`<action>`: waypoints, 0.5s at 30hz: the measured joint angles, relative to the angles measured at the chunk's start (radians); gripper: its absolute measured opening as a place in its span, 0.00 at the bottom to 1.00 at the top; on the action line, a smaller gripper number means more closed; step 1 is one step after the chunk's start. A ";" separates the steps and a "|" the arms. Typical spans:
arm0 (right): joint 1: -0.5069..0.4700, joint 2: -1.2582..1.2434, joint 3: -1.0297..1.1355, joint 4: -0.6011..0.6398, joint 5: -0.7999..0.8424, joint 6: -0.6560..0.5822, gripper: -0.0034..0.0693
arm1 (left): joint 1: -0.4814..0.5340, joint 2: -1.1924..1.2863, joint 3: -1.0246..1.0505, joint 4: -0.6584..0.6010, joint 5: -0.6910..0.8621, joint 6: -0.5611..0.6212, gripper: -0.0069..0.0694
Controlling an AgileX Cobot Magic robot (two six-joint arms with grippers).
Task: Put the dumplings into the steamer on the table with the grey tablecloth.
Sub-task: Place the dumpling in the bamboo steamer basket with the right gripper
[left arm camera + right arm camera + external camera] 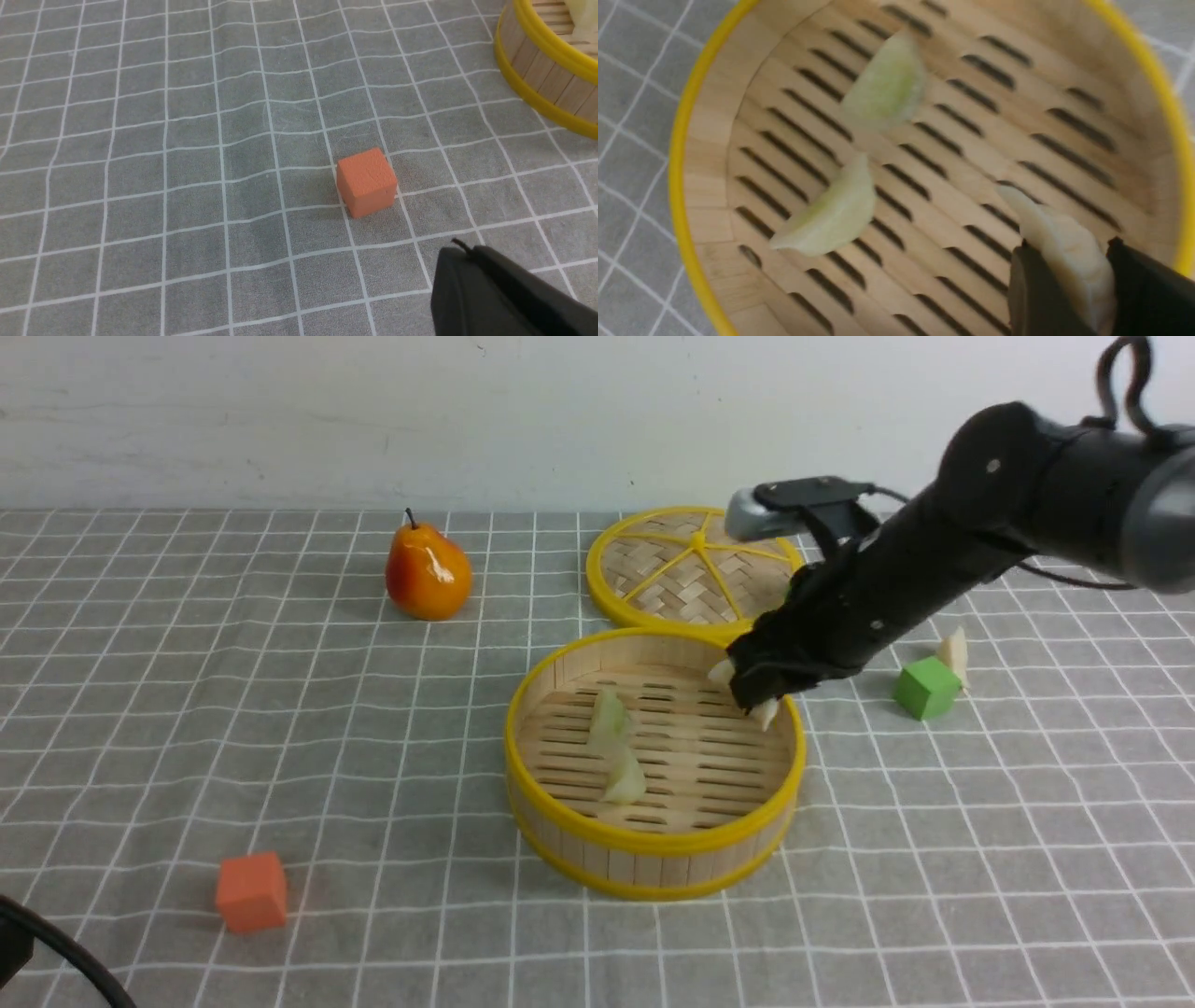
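The steamer (653,845) stands mid-table on the grey tablecloth (187,709). Two dumplings (609,714) (624,779) lie on its slatted floor; both show in the right wrist view (885,88) (831,214). My right gripper (752,695) hangs over the steamer's far right rim, shut on a third, pale cream dumpling (1059,238) held above the floor (1069,245). A fourth dumpling (954,653) lies on the cloth behind the green cube (926,687). My left gripper (462,252) is shut and empty, high over the cloth near the orange cube (366,182).
The flat woven lid (691,569) lies just behind the steamer, under the right arm. A pear (428,572) stands at the back left. The orange cube (251,892) sits at the front left. The steamer's wall (537,70) edges the left wrist view.
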 joint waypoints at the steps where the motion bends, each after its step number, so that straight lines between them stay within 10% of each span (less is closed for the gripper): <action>1: 0.011 0.022 0.000 0.000 0.001 0.000 0.31 | 0.000 0.000 0.000 0.000 -0.002 0.000 0.07; 5: 0.033 0.087 0.001 0.000 0.007 0.026 0.33 | 0.000 0.000 0.000 0.000 -0.005 -0.001 0.07; 15: 0.021 0.074 -0.064 -0.037 0.077 0.118 0.75 | 0.000 0.000 0.000 -0.008 -0.009 -0.002 0.07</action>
